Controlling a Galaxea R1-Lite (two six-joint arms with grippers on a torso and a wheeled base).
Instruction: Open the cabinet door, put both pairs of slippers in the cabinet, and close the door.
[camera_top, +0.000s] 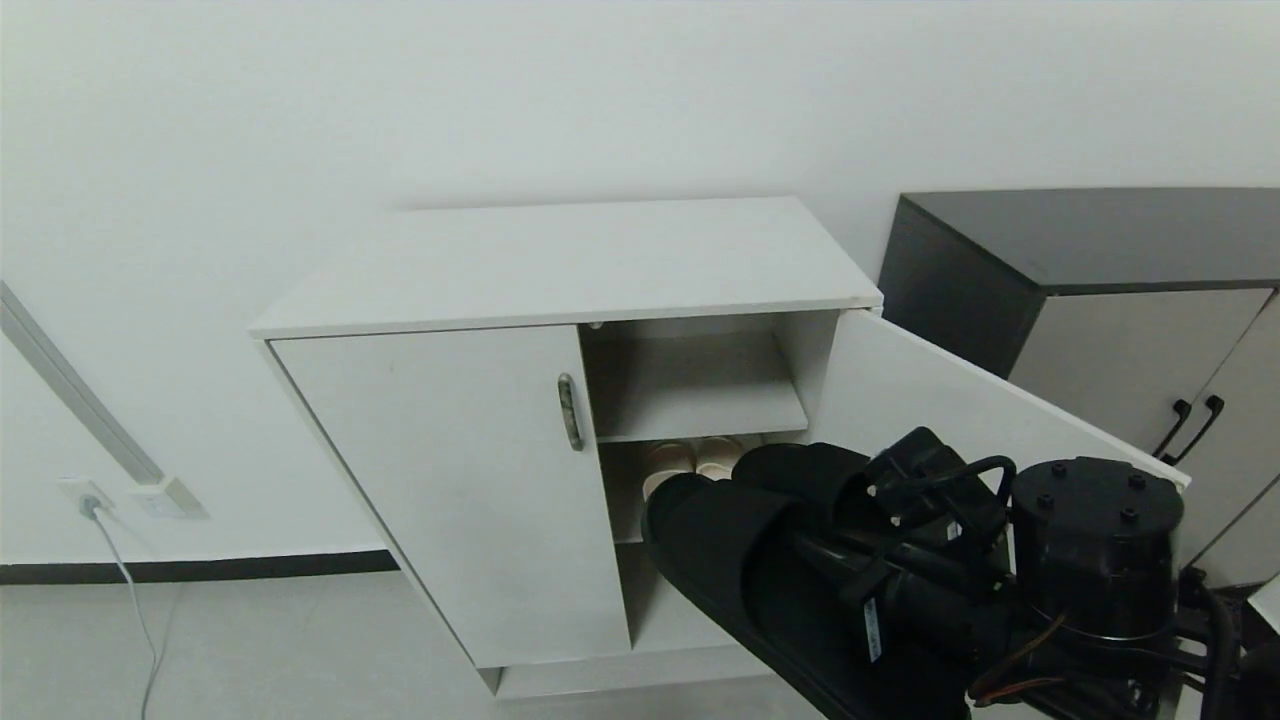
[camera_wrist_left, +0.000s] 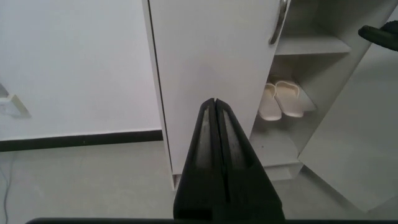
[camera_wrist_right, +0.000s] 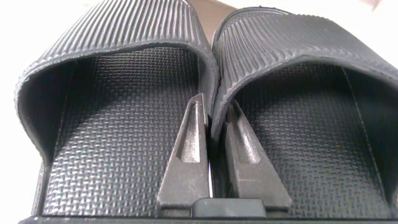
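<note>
Both black slippers (camera_top: 720, 540), pinched together by the right end effector (camera_wrist_right: 214, 109), point toes-first at the open cabinet (camera_top: 600, 260) just ahead.

Right arm (camera_top: 1090, 560): lower right of the head frame, extended toward centre. Right gripper (camera_wrist_right: 214, 107): fingers pinched on the adjoining inner walls of the black slippers (camera_top: 720, 540). Left gripper (camera_wrist_left: 214, 112): fingers pressed flat together.

Soft, even light brightens the wall (camera_top: 600, 90); the cabinet (camera_top: 560, 265) interior sits in mild shadow.
</note>
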